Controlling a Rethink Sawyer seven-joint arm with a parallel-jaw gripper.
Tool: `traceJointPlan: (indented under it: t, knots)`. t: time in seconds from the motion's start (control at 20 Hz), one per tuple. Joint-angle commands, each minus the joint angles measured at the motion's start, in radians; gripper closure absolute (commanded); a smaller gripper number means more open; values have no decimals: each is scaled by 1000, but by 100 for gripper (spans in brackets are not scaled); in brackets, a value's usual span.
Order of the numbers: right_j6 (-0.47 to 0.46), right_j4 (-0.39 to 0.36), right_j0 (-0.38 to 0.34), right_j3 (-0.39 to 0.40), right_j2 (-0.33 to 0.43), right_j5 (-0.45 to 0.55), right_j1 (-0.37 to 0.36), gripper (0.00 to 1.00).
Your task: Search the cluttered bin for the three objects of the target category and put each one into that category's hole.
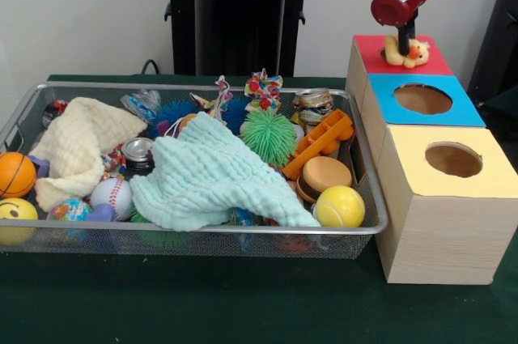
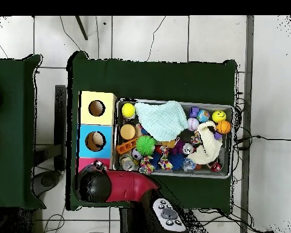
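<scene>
On the green surface (image 1: pixel 243 303) nearest the camera sits the wire bin (image 1: pixel 202 235), where a mint cloth (image 1: pixel 210 178) and a cream cloth (image 1: pixel 77 146) could hide the other plush animals. Beyond, the gripper (image 1: pixel 402 46) presses the yellow duck (image 1: pixel 407 53) onto the red-topped box (image 1: pixel 402 57); how the jaws stand I cannot tell. If misaligned, the duck may catch on the hole's rim.

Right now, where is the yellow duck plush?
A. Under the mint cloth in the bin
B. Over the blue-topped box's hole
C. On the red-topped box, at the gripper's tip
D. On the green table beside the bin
C: in the front view the yellow duck sits on the red-topped box directly under the gripper, clear of the bin.
</scene>
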Motion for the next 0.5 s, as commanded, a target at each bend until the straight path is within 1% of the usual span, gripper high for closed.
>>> traceJointPlan:
  t: [0.05,0.3,0.5]
  knots:
    - [277,6,22,27,-111,103,101,100]
    - [274,0,22,40,-130,32,146,100]
    - [266,-20,21,46,-140,-43,189,100]
